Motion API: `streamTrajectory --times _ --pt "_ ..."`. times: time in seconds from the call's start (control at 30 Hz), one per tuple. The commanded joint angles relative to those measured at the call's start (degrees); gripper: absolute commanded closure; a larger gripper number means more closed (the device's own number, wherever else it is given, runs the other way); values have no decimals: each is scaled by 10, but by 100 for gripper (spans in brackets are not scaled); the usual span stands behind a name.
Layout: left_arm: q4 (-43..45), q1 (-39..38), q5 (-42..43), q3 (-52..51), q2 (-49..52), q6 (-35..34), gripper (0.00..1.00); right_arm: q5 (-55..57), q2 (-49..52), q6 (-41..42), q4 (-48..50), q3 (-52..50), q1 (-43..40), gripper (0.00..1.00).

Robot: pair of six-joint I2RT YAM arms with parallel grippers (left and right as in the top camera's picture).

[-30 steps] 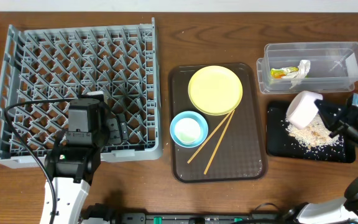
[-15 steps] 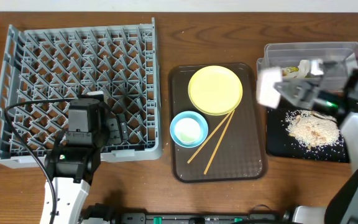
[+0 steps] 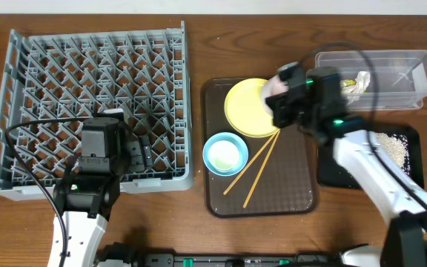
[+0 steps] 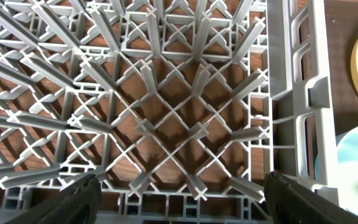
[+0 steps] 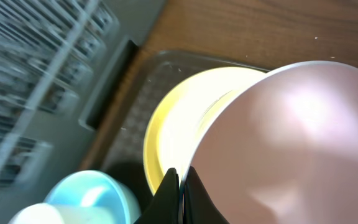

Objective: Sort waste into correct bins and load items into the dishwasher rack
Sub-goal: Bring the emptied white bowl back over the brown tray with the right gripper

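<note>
Overhead, my right gripper (image 3: 286,100) and wrist mostly cover the white bowl (image 3: 276,87); only a blurred pale edge shows, above the far-right part of the yellow plate (image 3: 245,111). My right forearm cuts off the left part of the black tray (image 3: 415,157) and the near-left corner of the clear tub (image 3: 399,73). Rice (image 3: 393,148) is visible on the tray, and the wrapper (image 3: 334,87) in the tub is partly masked by the wrist

In the right wrist view the fingers are pinched together on the bowl's rim. The bowl fills the right half of that view, smooth and glossy, reading pinkish-white, and it hides part of the plate. Rack is smeared by blur there

Whitish patch inside the light blue bowl (image 3: 224,153): can't tell what it is. Chopsticks (image 3: 259,166) lie in a V on the brown tray (image 3: 296,194), far ends at the plate's near edge

My left gripper (image 4: 179,200): jaws wide apart, nothing between them, tips in view at the bottom edge, over the rack (image 4: 166,106) at its near-right corner
</note>
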Motion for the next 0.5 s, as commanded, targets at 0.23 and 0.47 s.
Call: streamTrajectory --times 0.23,0.47 --pt "0 3 -3 8 2 -3 14 123 104 -48 49 6 74 99" --pt "0 3 -3 8 2 -3 14 94 98 -47 54 8 75 79"
